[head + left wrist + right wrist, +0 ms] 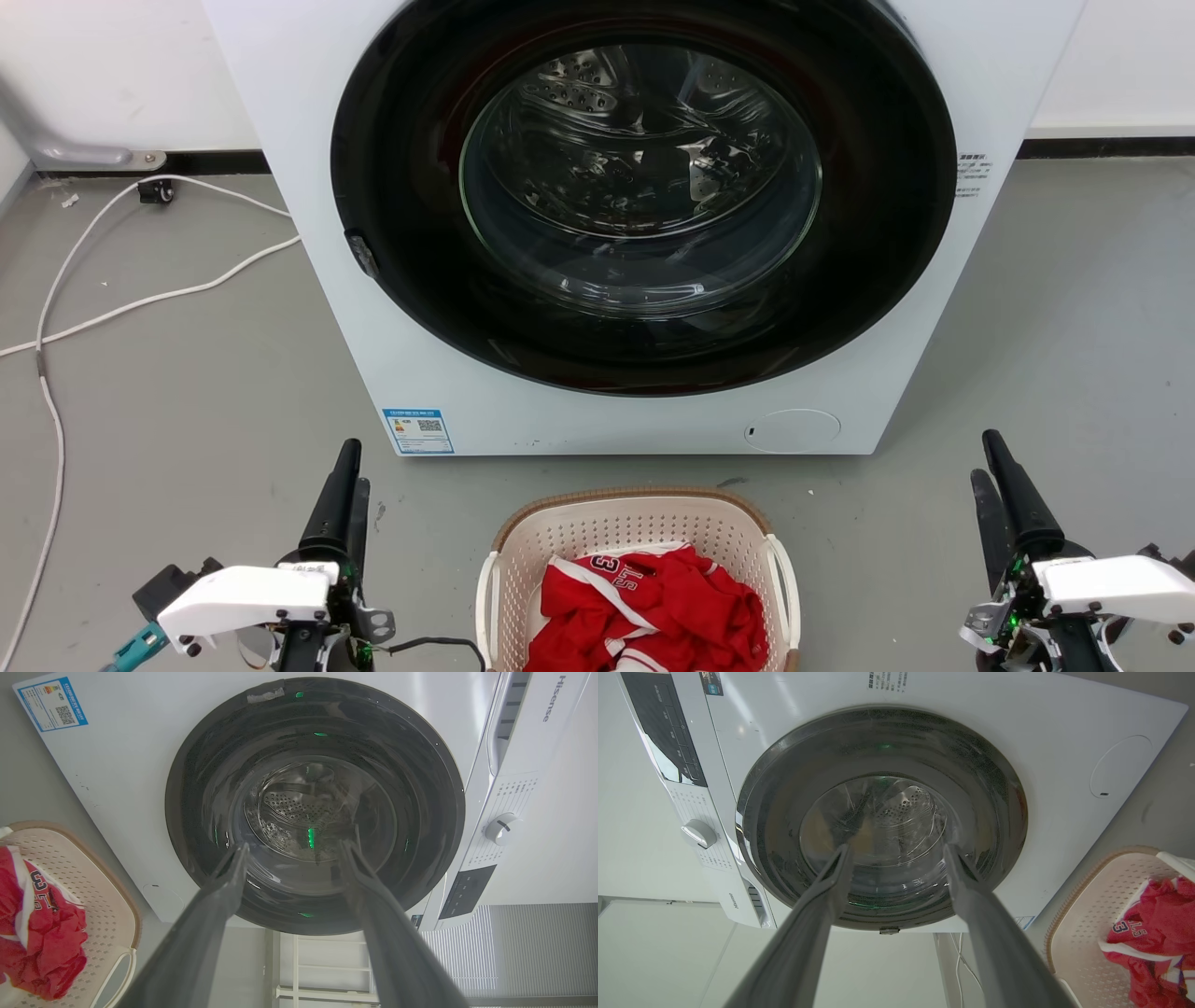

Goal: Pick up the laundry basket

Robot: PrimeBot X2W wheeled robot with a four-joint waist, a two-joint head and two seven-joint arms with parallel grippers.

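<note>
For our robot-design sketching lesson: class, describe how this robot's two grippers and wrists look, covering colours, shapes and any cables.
The left gripper and right gripper each have two long, dark, tapering fingers on a white angular wrist shell. Small green lights glow at both wrists. By the left wrist are a teal connector and a thin black cable.

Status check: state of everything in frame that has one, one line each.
laundry basket: upright on the floor, not gripped, holding clothes.
red jersey: crumpled inside the basket.
washing machine door: shut.
left end effector: open, empty, left of the basket.
right end effector: open, empty, right of the basket.
</note>
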